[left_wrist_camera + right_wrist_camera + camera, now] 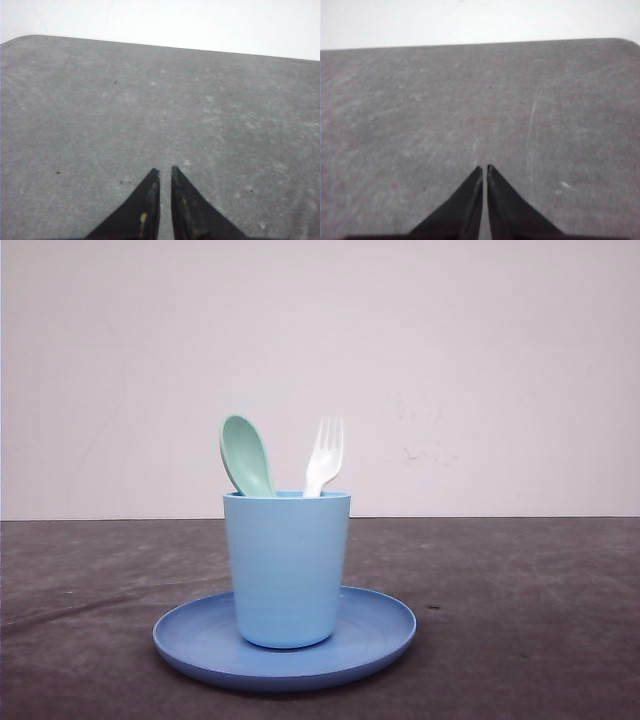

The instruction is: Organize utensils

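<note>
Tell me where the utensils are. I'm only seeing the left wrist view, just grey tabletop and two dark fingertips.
Observer: In the front view, the small white plastic fork and the pale mint-green plastic spoon both stand heads-up in the light blue cup.
Operator: What is the cup on?
Observer: It stands on the round blue plate, which lies on the dark grey table.
Operator: And the right gripper?
Observer: In its wrist view, the right gripper is shut above the table and holds nothing.
</note>
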### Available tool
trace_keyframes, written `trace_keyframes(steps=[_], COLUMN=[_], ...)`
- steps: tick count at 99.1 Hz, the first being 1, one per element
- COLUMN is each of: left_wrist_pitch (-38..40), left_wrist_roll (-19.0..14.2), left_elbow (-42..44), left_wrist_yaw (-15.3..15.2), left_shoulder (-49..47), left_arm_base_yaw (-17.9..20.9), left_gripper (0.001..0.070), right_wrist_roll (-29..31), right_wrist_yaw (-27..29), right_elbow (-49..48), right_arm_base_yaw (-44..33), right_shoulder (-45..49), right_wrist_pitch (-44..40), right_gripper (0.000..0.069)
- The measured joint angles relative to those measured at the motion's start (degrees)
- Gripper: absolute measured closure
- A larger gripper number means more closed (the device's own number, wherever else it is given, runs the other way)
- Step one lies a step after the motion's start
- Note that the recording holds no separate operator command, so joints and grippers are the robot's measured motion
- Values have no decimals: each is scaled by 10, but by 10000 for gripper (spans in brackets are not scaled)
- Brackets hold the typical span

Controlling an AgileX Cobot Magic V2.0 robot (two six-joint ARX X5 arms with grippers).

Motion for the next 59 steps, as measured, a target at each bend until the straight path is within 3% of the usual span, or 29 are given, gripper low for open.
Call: trace_keyframes(steps=[59], left_wrist_pitch=[0], left_wrist_roll=[0], left_elbow=[0], left_wrist_yaw=[0], left_shoulder=[0], left_arm_base_yaw=[0], left_gripper=[694], right_wrist_roll=[-5], right_wrist_yaw=[27], right_elbow=[-2], right_arm_base_yaw=[8], right_shoulder=[0], right_wrist_pitch=[5], right_gripper=[676])
